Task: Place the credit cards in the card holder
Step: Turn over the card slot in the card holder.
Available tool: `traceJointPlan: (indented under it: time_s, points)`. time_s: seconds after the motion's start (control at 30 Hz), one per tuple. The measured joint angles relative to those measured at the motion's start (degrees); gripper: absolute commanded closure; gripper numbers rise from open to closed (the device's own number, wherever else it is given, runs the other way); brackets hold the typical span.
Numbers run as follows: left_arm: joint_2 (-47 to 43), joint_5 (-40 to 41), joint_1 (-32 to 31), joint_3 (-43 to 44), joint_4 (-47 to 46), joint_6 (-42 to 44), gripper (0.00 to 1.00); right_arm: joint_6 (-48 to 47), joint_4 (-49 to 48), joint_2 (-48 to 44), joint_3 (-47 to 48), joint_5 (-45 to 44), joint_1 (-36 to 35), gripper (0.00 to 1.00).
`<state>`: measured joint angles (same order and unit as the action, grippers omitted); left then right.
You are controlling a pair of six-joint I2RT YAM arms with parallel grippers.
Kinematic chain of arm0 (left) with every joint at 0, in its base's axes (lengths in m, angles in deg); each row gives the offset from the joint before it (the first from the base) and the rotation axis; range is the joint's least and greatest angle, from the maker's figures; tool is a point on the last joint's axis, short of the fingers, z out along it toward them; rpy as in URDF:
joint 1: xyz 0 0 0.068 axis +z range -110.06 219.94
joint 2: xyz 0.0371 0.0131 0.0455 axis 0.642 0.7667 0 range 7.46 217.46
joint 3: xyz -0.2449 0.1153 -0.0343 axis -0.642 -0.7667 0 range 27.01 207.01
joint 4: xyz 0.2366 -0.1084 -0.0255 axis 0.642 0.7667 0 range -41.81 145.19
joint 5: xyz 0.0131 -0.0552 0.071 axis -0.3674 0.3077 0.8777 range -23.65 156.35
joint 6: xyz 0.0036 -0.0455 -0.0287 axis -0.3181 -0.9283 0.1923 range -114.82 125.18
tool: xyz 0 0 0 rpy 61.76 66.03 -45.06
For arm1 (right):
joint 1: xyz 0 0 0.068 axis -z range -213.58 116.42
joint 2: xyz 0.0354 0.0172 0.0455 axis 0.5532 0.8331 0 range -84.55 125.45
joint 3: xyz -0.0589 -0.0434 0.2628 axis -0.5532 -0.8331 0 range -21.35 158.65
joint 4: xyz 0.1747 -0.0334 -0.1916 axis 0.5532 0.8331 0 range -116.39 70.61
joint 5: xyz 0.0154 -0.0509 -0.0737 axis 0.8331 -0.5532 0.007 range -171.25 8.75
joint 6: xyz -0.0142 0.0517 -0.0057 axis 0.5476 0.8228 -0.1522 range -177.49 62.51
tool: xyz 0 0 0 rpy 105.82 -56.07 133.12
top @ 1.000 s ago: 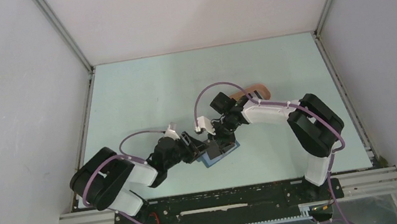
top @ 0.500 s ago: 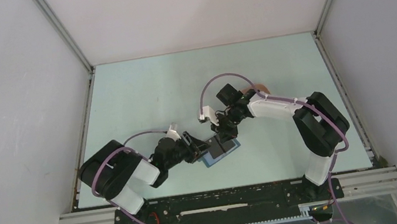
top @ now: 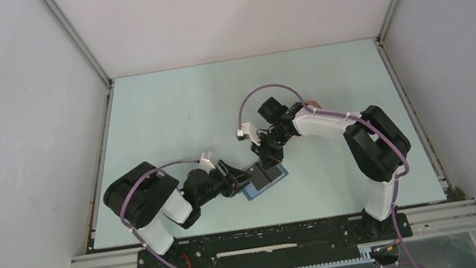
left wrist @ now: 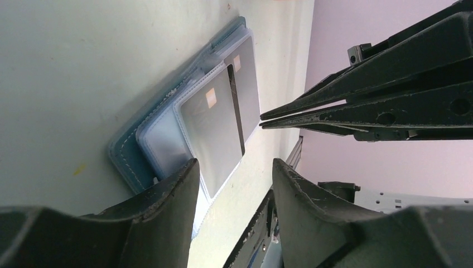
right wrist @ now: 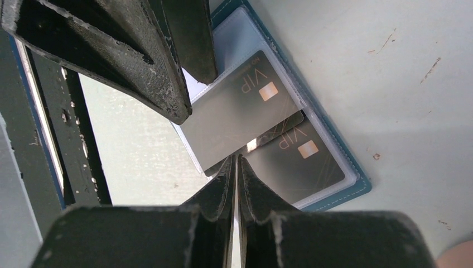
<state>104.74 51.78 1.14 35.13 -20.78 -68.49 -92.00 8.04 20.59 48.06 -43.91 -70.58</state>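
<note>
Since the earlier frame, the left arm's shoulder has swung rightward and the right arm now covers more of the peach tray [top: 314, 103].

Left gripper [left wrist: 234, 164]: jaws partly apart, empty, straddling the near-left corner of the card holder [left wrist: 124, 153].

Card holder: lies open and flat on the table between the two grippers.

Credit cards [right wrist: 237, 114]: two dark grey ones sit in the clear sleeves. One appears not fully seated. No orange card is visible.

Right gripper [right wrist: 235, 162]: jaws closed together, nothing seen between them, tips at the edge of that card.

Judgement: at least two cards are placed or nearly so. The tray is mostly hidden, so the remaining cards cannot be counted.
</note>
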Motion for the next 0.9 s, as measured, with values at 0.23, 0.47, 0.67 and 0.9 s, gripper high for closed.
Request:
traceJointPlan:
  time_s: [0.23,0.47,0.67,0.9]
  points:
    - [3.72,-1.14,0.00,-0.20,-6.14,-2.47,0.46,1.01,0.66,0.00,0.55,1.07,0.94,0.90]
    - [3.76,-1.44,0.00,-0.20,-8.46,-3.08,0.46,1.49,0.98,0.00,0.55,2.01,1.66,0.90]
    - [3.69,-2.54,0.00,0.28,-9.16,-3.48,0.46,1.68,1.07,-0.11,0.55,2.80,2.56,0.90]
    - [3.63,-3.72,0.07,2.64,-9.44,-3.98,0.47,1.84,1.16,-1.11,0.55,3.78,5.07,0.90]
